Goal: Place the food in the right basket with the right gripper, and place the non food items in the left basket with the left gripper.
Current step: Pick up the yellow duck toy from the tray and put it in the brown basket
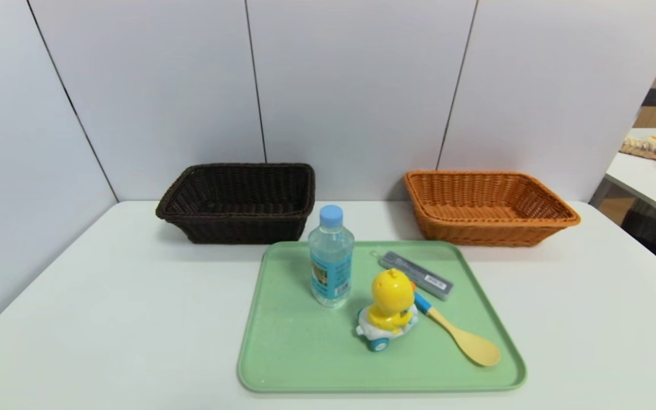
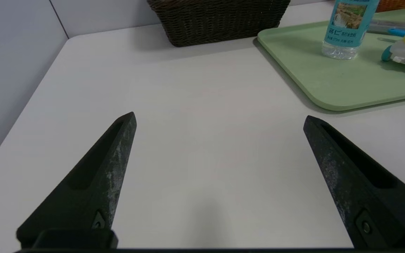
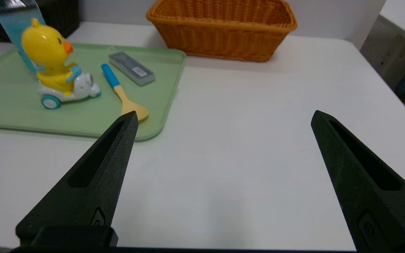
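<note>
Left gripper (image 2: 219, 117): fingers spread wide apart, holding nothing, hovering over bare worktop (image 2: 202, 140) on the robot's left side; out of the head view.
Right gripper (image 3: 224, 116): fingers likewise wide apart and empty, over the worktop on the robot's right side, just off the near right corner of the tray (image 3: 153, 130); out of the head view.
Tray (image 1: 282, 353): pale green, rounded corners, flat on the white worktop in the middle, in front of both baskets; carries all four items.
Bottle (image 1: 331, 256): clear, light-blue cap, blue label, standing upright at the tray's back centre-left; the tallest thing on it.
Duck toy (image 1: 389, 307): yellow duck on a white wheeled base with blue wheels, upright, just right of and nearer than the bottle.
Spoon (image 1: 464, 339): yellow bowl, blue handle, lying flat on the tray's right part, bowl toward the near right corner, handle end close beside the duck toy.
Grey case (image 1: 416, 275): flat, rectangular, lying slantwise behind the spoon and the duck toy, toward the tray's far right.
Left basket (image 1: 237, 202): dark brown wicker, behind the tray's left corner, against the wall panels; nothing visible inside.
Right basket (image 1: 487, 208): orange-tan wicker with flared rim, behind the tray's right corner; nothing visible inside.
</note>
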